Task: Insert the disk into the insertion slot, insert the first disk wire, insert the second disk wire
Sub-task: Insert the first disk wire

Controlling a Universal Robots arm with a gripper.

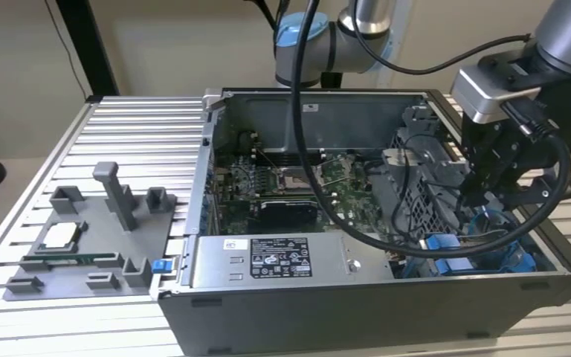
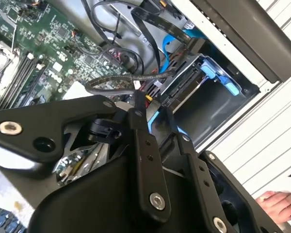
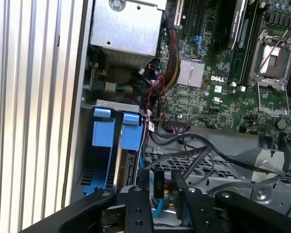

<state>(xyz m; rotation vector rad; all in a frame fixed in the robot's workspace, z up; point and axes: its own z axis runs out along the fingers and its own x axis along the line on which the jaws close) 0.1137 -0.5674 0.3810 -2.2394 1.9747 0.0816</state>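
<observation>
The disk sits in the insertion slot (image 1: pixel 508 260) at the case's front corner on the exterior view's right; its blue carrier tabs (image 3: pixel 133 132) and dark edge (image 2: pixel 184 90) show. A second blue-railed bay (image 3: pixel 102 145) lies beside it. My gripper (image 1: pixel 484 197) hangs just above this bay. In the first wrist view my gripper (image 3: pixel 158 191) has a small black wire connector (image 3: pixel 157 183) between its fingertips, close to the disk's end. A thin blue wire (image 3: pixel 157 206) trails from there. In the second wrist view my gripper (image 2: pixel 154 121) stands over the same spot, and a braided black wire (image 2: pixel 121 80) arcs past.
The grey labelled power-supply box (image 1: pixel 265 259) fills the case's front. The motherboard (image 1: pixel 285 186) lies behind it, with loose black cables around the bay. A grey fixture (image 1: pixel 77 238) with parts stands on the slatted table (image 1: pixel 137 134). A person's hand (image 2: pixel 276 204) is outside the case.
</observation>
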